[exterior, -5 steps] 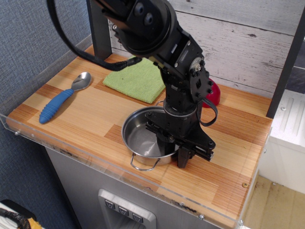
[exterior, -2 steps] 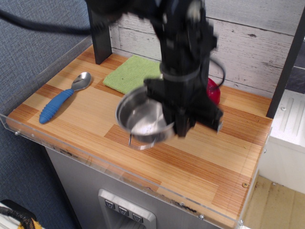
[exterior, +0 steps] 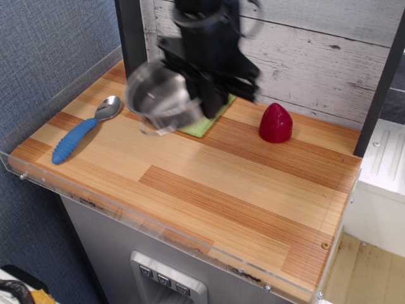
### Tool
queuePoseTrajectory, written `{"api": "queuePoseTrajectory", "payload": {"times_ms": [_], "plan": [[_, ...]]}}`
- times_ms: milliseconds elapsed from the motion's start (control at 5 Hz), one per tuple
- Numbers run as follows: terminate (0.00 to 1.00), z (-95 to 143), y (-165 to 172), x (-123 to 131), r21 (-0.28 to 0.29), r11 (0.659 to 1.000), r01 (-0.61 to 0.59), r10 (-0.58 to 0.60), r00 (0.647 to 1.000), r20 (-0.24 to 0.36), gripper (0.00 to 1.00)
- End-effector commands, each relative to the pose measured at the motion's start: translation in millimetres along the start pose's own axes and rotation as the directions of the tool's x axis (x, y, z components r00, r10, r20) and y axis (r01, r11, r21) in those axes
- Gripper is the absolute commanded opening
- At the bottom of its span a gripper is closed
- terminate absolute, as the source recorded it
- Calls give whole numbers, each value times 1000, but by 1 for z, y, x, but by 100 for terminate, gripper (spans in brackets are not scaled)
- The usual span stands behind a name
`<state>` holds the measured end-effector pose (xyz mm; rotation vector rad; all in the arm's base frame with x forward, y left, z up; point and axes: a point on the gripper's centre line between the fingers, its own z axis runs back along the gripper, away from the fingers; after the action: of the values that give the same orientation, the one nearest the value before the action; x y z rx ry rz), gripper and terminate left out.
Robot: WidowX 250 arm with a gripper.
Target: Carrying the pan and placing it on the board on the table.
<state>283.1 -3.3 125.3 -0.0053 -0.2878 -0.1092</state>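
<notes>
The shiny steel pan (exterior: 158, 96) hangs in the air, tilted, over the back left of the table (exterior: 253, 190). My gripper (exterior: 205, 104) is shut on the pan's right rim and holds it up. The pan and arm are motion-blurred. The light-green board (exterior: 204, 123) lies under the pan and gripper; only its front right corner shows, the rest is hidden behind them.
A blue-handled spoon (exterior: 85, 130) lies at the left of the table. A red cone-shaped object (exterior: 276, 123) stands at the back right. A dark post (exterior: 130, 31) rises at the back left. A clear acrylic rim (exterior: 126, 215) runs along the front edge.
The pan was lifted off the front middle of the table and carried up, back and left. It now hangs over the green board. The red object has come into view.
</notes>
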Motion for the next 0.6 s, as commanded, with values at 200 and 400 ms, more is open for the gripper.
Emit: {"api": "queuePoseTrajectory", "payload": {"times_ms": [200,400], "plan": [[0,-37,54,37,44,996,-80,79,997,18,0],[0,-55,61,49,59,991,-117,116,993,27,0]]}}
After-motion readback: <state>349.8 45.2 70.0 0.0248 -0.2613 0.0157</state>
